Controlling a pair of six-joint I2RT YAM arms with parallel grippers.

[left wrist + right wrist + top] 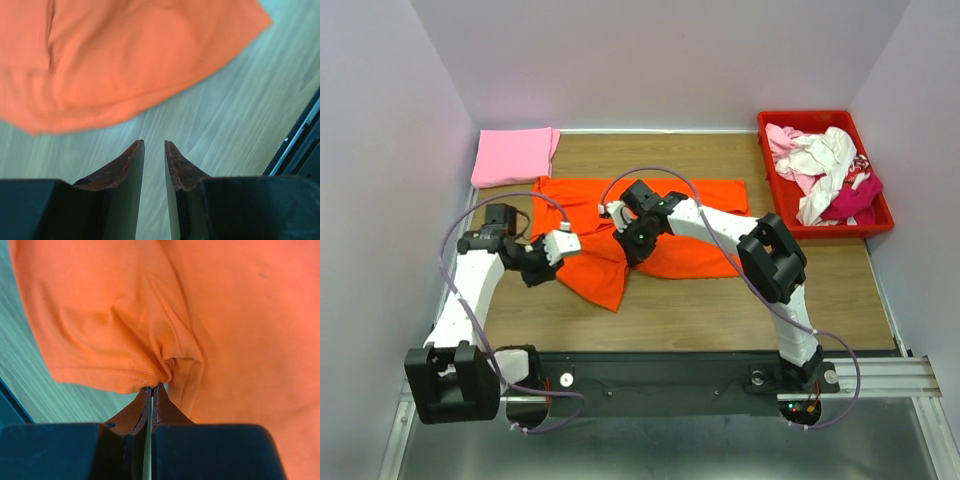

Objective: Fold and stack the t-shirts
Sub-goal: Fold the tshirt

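right gripper (pixel 152 390) is pinched tight on a bunched fold of the orange shirt (pixel 595 275), by a hemmed edge. left gripper (pixel 154 145) stands narrowly apart with nothing between, over bare table (pixel 700 310) just short of the shirt's edge. the orange shirt lies spread and rumpled mid-table. a red crate (pixel 810 115) at the far right holds a white and magenta pile (pixel 825 170). a folded pink shirt (pixel 515 157) sits at the far left corner.

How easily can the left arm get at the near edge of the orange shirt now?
Probably yes. The left arm has its jaws open and empty close to the orange shirt, with only bare table between them.
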